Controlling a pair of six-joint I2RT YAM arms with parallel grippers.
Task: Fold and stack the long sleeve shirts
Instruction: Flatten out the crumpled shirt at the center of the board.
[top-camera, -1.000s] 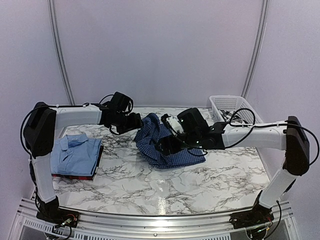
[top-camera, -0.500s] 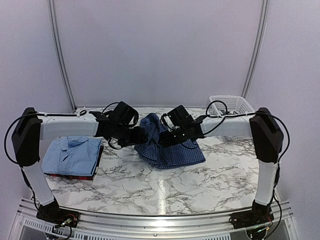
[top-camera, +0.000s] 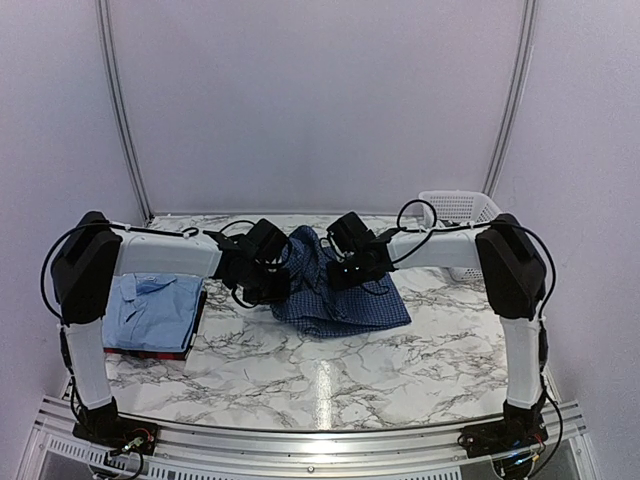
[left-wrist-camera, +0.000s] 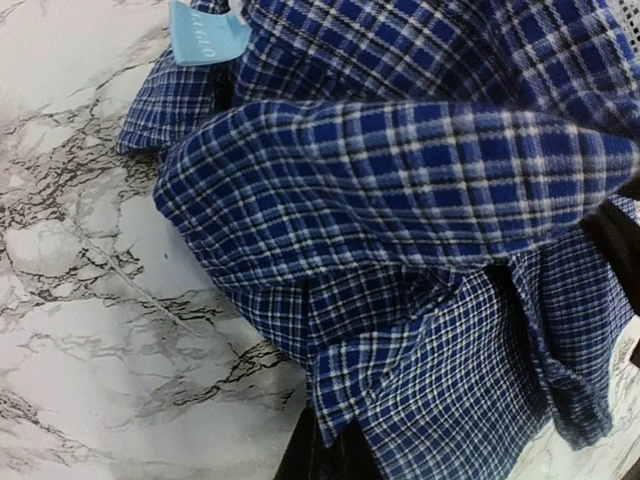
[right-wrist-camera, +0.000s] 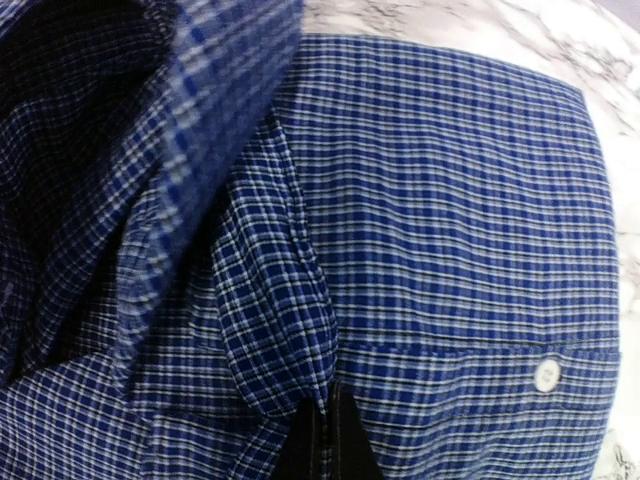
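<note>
1. Both the left gripper and right gripper have closed, pinching the navy checked shirt mid-table.
2. We see a folded light blue shirt at left and a white basket far right.
3. Cloth hides the fingertips.

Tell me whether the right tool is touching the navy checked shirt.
Touching. In the right wrist view the right tool is closed on a fold of the navy checked shirt.
</note>
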